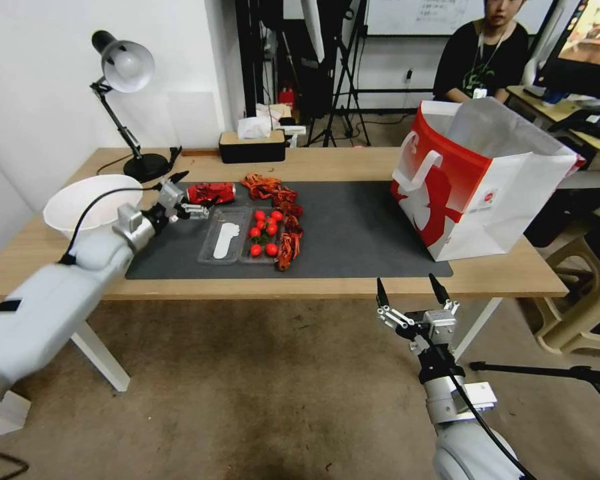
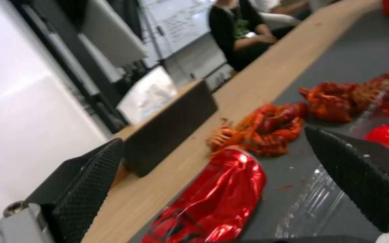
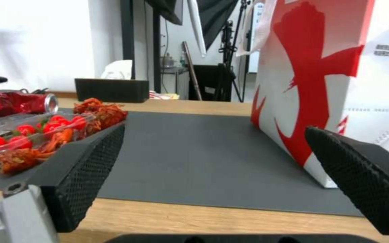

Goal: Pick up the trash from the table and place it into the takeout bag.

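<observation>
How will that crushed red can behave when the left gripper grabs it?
The crushed red can is probably light, with thin dented walls that may buckle further. Its glossy skin could slip. It lies on its side, so the open left gripper might nudge it into rolling.

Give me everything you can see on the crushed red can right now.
The crushed red can is shiny red metal, dented and crumpled along its body, with a silvery end rim. It lies on its side at the far left part of the dark grey mat, close to the mat's far edge, just left of the red crayfish shells and behind the clear tray. The left gripper is open, its fingers raised near the can, not yet around it or touching it.
</observation>
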Controlling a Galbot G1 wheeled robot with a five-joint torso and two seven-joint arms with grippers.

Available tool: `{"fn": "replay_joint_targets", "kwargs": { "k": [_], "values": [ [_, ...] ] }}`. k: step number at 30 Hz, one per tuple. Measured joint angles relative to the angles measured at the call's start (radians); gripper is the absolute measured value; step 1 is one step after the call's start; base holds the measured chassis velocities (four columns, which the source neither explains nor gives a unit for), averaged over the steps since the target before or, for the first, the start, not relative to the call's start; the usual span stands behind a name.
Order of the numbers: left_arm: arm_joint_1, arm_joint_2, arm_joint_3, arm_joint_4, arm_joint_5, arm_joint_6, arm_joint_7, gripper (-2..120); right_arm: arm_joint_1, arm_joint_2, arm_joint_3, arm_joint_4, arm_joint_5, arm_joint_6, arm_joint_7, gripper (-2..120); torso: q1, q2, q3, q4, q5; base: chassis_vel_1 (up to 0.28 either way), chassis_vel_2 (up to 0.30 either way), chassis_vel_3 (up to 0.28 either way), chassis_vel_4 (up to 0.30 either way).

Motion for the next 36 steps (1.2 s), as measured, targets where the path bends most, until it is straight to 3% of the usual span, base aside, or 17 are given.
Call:
{"fn": "replay_joint_targets", "kwargs": {
  "k": [1,4,5,7,8,11,16,21,28,36],
  "values": [
    [0.0,0.0,0.0,0.0,0.0,0.0,0.0,100,0.0,0.0,0.0,0.0,0.0,0.0,0.0,100,0.0,0.0,0.0,0.0,0.0,0.0,0.0,0.0,0.0],
    [-0.102,-0.055,0.057,0.154,0.002,-0.013,0.148,100,-0.004,-0.001,0.009,0.002,0.001,0.0,0.002,100,0.0,0.0,0.0,-0.0004,-0.0003,0.0,0.0,0.0,0.0],
    [-0.102,-0.055,0.057,0.154,0.002,-0.013,0.148,100,-0.004,-0.001,0.009,0.002,0.001,0.0,0.002,100,0.0,0.0,0.0,-0.0004,-0.0003,0.0,0.0,0.0,0.0],
    [-0.168,-0.09,0.089,0.258,0.005,-0.012,0.235,100,-0.004,-0.002,0.014,0.002,0.002,0.0,0.005,100,0.0,0.0,0.0,0.0003,-0.0004,0.0,0.0,0.0,0.0],
    [-0.168,-0.09,0.089,0.258,0.005,-0.012,0.235,100,-0.004,-0.002,0.014,0.002,0.002,0.0,0.005,100,0.0,0.0,0.0,0.0003,-0.0004,0.0,0.0,0.0,0.0],
    [-0.261,-0.145,0.134,0.391,0.017,-0.009,0.312,100,-0.002,-0.002,0.015,0.0,0.003,0.001,0.007,100,0.0,0.0,0.0,0.0,0.0,0.0,0.0,0.0,0.0],
    [-0.327,-0.196,0.152,0.507,0.042,-0.009,0.368,100,-0.001,-0.002,0.016,-0.003,0.004,0.003,0.008,100,0.0,0.0,0.0,-0.0002,-0.0001,0.0,0.0,0.0,0.0],
    [-0.359,-0.21,0.156,0.559,0.073,0.0,0.391,100,-0.001,-0.004,0.017,-0.003,0.004,0.004,0.008,100,0.0,0.0,0.0,-0.0001,-0.0002,0.0,0.0,0.0,0.0],
    [-0.397,-0.201,0.171,0.584,0.127,0.07,0.474,100,0.002,-0.004,0.016,-0.004,0.005,0.005,0.009,100,0.0,0.0,0.0,0.0001,-0.0003,0.0,0.0,0.0,0.0],
    [-0.446,-0.205,0.197,0.623,0.193,0.127,0.506,100,0.004,-0.006,0.016,-0.003,0.005,0.006,0.009,100,0.0,0.0,0.0,-0.0001,-0.0004,0.0,0.0,0.0,0.0]
  ]
}}
